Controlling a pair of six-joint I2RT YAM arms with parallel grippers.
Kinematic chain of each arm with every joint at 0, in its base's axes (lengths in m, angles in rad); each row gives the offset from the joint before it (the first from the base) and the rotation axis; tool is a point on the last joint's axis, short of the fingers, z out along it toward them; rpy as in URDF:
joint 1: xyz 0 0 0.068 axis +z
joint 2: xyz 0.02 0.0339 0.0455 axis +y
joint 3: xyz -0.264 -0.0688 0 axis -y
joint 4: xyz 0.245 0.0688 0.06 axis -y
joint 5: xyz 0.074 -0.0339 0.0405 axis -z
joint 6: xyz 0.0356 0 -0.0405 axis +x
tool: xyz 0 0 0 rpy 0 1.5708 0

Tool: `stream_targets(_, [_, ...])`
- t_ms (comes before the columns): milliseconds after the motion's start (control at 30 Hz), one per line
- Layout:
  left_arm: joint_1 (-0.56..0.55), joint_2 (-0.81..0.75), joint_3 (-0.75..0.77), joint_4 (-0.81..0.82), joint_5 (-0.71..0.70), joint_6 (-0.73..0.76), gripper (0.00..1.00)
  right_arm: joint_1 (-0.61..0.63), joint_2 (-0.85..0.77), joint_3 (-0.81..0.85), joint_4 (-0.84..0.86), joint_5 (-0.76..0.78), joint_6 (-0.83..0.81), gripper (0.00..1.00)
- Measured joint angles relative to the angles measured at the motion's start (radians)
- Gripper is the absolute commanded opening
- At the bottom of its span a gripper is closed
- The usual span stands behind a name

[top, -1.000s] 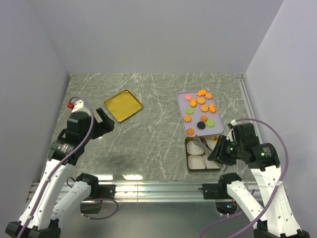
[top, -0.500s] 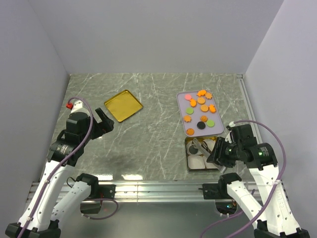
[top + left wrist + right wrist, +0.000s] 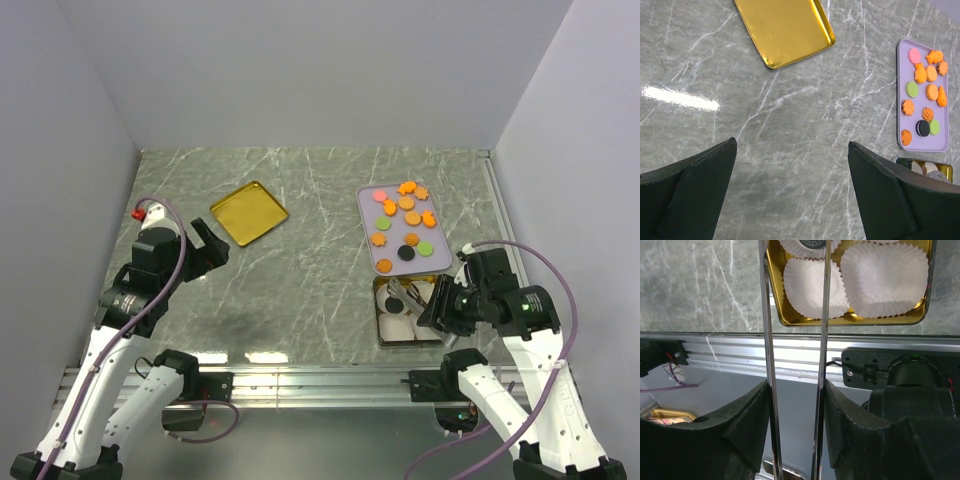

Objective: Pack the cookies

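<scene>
With the right gripper (image 3: 796, 390) clamped on the tongs (image 3: 824, 315), whose blades stand apart around the black cookie (image 3: 394, 305) lying in a paper cup (image 3: 810, 246) of the gold tin (image 3: 855, 320), lift straight up before reaching for the cookies (image 3: 405, 222) on the lilac tray (image 3: 366, 215); the left gripper (image 3: 791, 150) hangs wide open, empty.

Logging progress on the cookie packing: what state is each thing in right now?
Gold tin: open, holding paper cups.
Black cookie: in one cup.
Gold lid: off, lying apart, empty.
Purple tray: holding many cookies.
Left gripper: open, empty.
Right gripper: shut on tongs.
</scene>
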Motion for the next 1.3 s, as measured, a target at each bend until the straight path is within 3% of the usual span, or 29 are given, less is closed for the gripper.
stream_targets(433, [0.0, -0.016, 0.0, 0.0, -0.006, 0.0, 0.99, 0.0, 0.085, 0.15, 0.031, 0.009, 0.013, 0.5])
stream_targets(767, [0.0, -0.02, 0.0, -0.005, -0.018, 0.0, 0.99, 0.0, 0.261, 0.322, 0.093, 0.083, 0.006, 0.5])
stream_targets(1300, [0.0, -0.045, 0.0, -0.004, 0.002, -0.01, 0.99, 0.001, 0.469, 0.367, 0.185, 0.214, 0.0, 0.5])
